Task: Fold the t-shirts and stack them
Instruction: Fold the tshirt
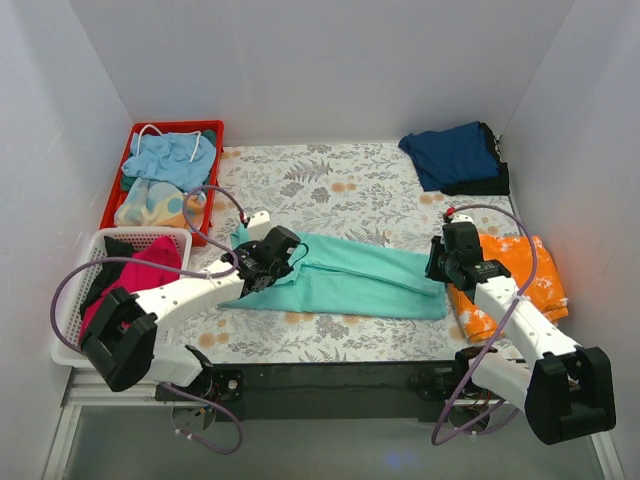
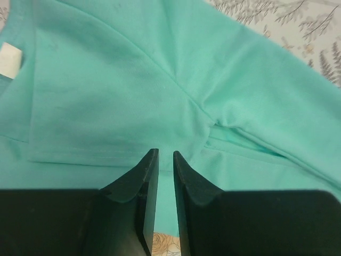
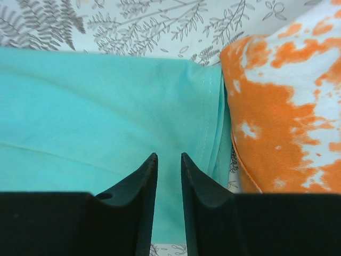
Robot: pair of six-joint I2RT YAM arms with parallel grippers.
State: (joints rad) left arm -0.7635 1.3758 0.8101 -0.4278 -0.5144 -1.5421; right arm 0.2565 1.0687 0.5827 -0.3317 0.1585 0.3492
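Across the middle of the bench, the plain teal-green cloth t-shirt point(image 1: 350, 278) lies with its long axis running left edge to right edge, the left gripper point(image 1: 288, 252) over its collar end and the right gripper point(image 1: 438, 268) over its hem end. Both sets of jaws stand nearly together; they pinch no cloth. Only the left wrist view shows the white neck label point(image 2: 9, 60), and both the right wrist view and the top external view show the hem just beside the orange-and-white mottled shirt point(image 3: 282, 106).
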